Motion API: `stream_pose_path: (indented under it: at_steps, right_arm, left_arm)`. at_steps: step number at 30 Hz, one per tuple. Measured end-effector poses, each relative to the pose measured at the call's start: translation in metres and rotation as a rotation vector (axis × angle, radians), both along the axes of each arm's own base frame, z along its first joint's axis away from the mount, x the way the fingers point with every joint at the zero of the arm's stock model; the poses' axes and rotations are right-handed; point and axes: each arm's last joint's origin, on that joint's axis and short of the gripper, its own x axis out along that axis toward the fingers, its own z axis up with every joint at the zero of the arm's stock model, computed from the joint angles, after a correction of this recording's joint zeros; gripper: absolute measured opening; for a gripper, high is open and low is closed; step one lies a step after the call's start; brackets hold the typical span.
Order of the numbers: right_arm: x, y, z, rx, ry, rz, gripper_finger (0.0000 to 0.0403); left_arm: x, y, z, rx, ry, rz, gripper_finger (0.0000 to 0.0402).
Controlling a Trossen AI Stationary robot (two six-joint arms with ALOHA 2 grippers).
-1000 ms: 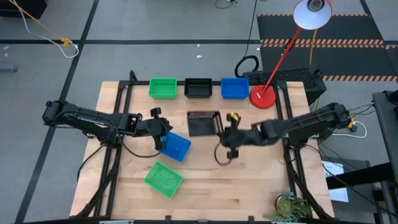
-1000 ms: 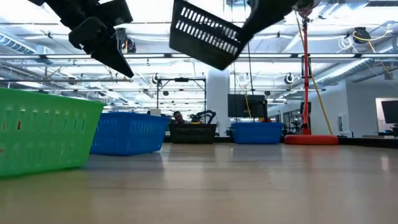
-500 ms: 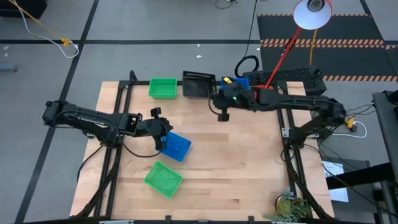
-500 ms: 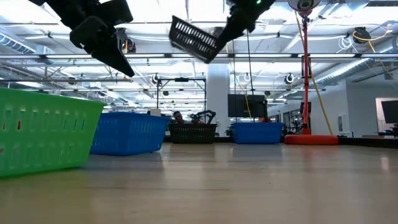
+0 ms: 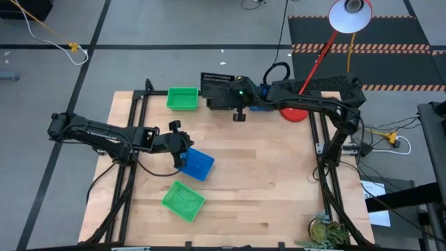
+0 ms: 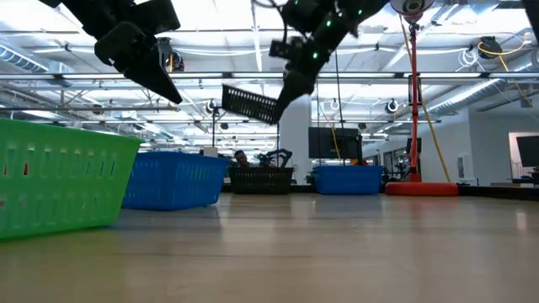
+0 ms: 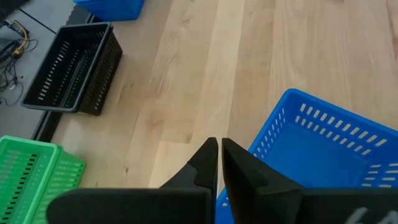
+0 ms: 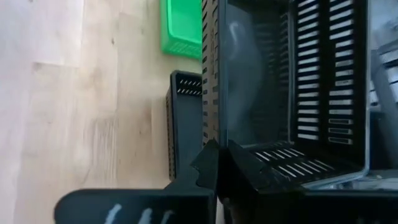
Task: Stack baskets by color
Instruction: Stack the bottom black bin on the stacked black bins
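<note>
High view: a black basket hangs tilted above the table's far edge, pinched by its rim in the right gripper, whose fingers are clamped on the wall. Directly below it, a second black basket sits on the table at that far edge, between a green basket toward the far left corner and a blue basket on the other side, next to the red lamp base. Near the left edge, the left gripper hovers with its fingers pressed together and empty at the rim of another blue basket. A second green basket lies toward the near edge.
</note>
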Motion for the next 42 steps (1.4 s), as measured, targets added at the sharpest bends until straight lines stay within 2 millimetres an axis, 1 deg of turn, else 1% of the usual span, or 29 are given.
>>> stream_pose_path:
  at_steps: [7, 13, 20, 25, 42]
  right_arm:
    - [0.006, -0.023, -0.034, 0.037, 0.086, -0.032, 0.0009]
    - [0.004, -0.04, -0.049, 0.044, 0.129, -0.056, 0.001]
    - [0.006, -0.048, -0.064, 0.09, 0.148, -0.035, 0.001]
    - [0.007, -0.049, -0.069, 0.093, 0.155, -0.033, 0.001]
    - [0.006, -0.05, -0.073, 0.112, 0.172, -0.046, 0.001]
  left_arm:
    - [0.0, 0.0, 0.0, 0.005, 0.003, -0.006, 0.0026]
    - [0.0, 0.0, 0.0, 0.008, 0.004, -0.008, 0.0026]
    - [0.0, 0.0, 0.0, 0.008, 0.004, -0.009, 0.0026]
    - [0.0, 0.0, 0.0, 0.009, 0.004, -0.009, 0.0026]
    - [0.0, 0.0, 0.0, 0.011, 0.005, -0.011, 0.0026]
